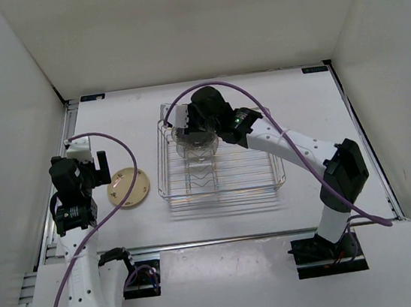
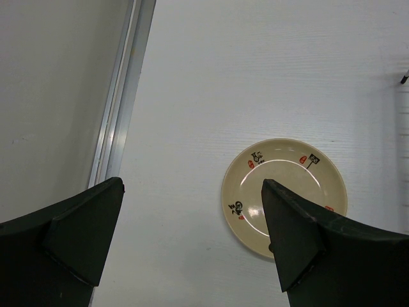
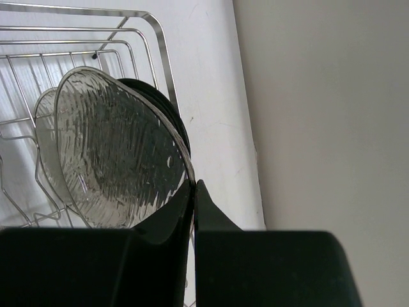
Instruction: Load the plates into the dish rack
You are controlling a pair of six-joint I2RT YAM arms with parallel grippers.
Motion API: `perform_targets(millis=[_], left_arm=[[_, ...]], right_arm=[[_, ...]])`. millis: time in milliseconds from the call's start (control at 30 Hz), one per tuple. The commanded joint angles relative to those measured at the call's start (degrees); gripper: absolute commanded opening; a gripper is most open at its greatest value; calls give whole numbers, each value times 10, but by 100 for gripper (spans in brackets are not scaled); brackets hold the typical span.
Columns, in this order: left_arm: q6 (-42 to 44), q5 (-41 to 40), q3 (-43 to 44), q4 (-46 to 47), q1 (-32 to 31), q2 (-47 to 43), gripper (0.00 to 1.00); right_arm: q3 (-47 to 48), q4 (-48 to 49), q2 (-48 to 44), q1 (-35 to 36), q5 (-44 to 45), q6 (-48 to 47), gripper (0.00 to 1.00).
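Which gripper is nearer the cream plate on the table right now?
Left. The left gripper hangs open beside the cream plate; the right gripper is off at the dish rack, clamped on a clear plate.

The worktop [image 1: 321, 108] is lit brightly and evenly from above, and its white surface is nearly washed out toward the far edge. A soft shadow is cast on the near side of the dish rack [image 1: 278, 178]. Glare is seen as a streak on the rail [image 2: 121, 109] along the left edge, and small glints are caught on the cream-tan plate [image 2: 284, 185] and the clear plate [image 3: 115, 153].
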Motion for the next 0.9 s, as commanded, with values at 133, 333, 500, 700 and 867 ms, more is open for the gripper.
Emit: perform_targets(millis=[133, 333, 500, 700, 867], left_arm=[[-6, 10, -3, 0, 3, -10, 100], [-6, 10, -3, 0, 8, -10, 100], [-6, 10, -3, 0, 8, -10, 100], [-6, 15, -8, 0, 8, -10, 100], [-6, 15, -8, 0, 14, -15, 100]], right_arm=[[0, 15, -3, -2, -6, 12, 0], [-29, 22, -3, -2, -11, 12, 0], [-49, 44, -3, 4, -6, 12, 0], [-54, 50, 2, 9, 0, 7, 0], [-67, 50, 8, 21, 0, 13, 0]])
